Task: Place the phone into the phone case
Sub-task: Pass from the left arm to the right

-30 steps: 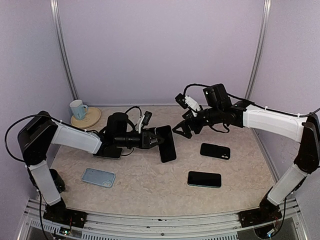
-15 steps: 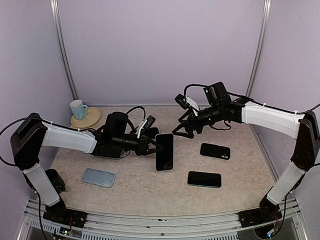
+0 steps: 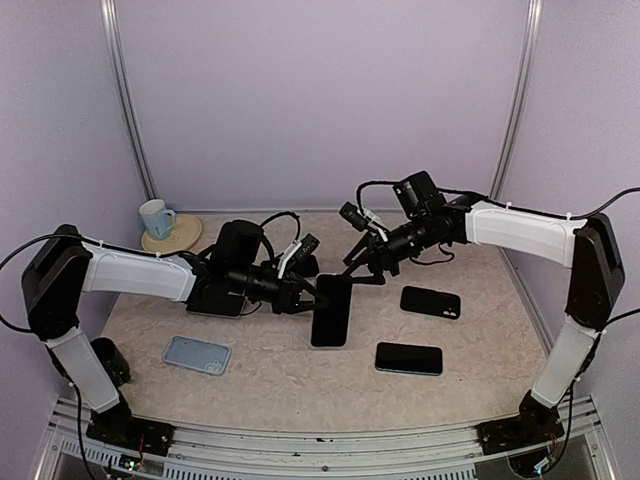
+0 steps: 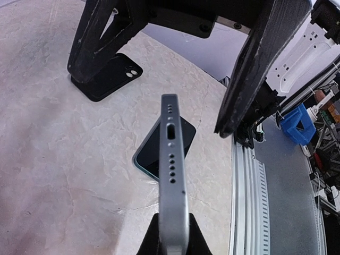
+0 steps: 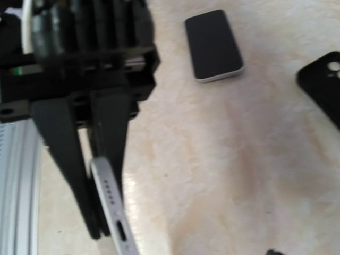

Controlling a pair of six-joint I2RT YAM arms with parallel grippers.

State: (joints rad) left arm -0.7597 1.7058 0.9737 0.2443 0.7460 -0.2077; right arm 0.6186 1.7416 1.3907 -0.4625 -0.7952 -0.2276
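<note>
At centre, left end effector (image 3: 312, 293) grips phone (image 3: 331, 312) — right end effector (image 3: 358, 275) straddles it.

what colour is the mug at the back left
Pale blue mug, with a white inside; it shows best in the top external view.

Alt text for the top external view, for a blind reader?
The left gripper holds a dark phone over the middle of the table; the right gripper, fingers apart, reaches toward it. A black case, another phone and a pale blue flat item lie nearby.
</note>
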